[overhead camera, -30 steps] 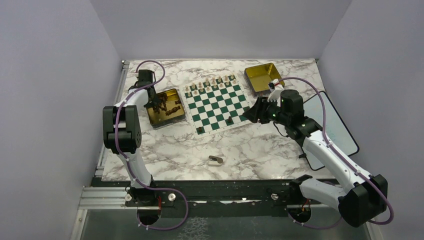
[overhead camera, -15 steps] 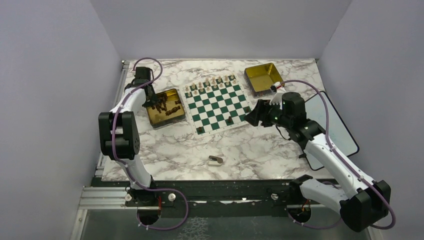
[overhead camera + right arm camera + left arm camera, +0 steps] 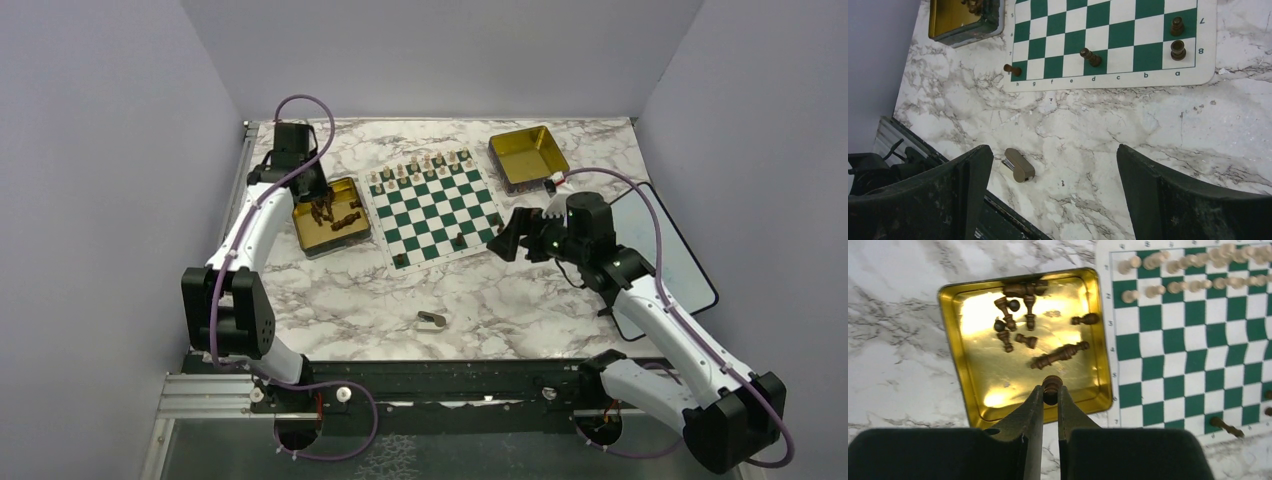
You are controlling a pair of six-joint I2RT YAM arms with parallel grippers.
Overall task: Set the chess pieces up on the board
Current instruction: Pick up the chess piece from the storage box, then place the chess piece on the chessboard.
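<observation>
Left gripper: fingers pressed together on a dark held piece, pinching it just below its round head
Held piece: hangs between the fingertips over the near side of the left tin; it is clear of the tin floor
Left tin: gold, square, on the tabletop near its left edge, just beside the board's left side
Loose dark pieces: about ten lie scattered in the left tin, most on their sides, bunched toward its far edge
Board: green and white checks, flat on the middle of the tabletop, nearer the far edge than the near one
Cream pieces: stand in the two rows along the board's far edge
Corner pair: two dark pieces upright on the board's near right corner square and the square behind it
Middle piece: dark, stands upright in the board's near row, about midway along it
Left corner piece: dark, at the board's near left corner; upright
Right gripper: fingers spread wide with nothing between them, above bare tabletop just off the board's right edge
Right tin: gold, square, near the far right corner of the tabletop, apart from the board
Tan block: small, lies alone on the tabletop toward the near edge, well apart from the board
</observation>
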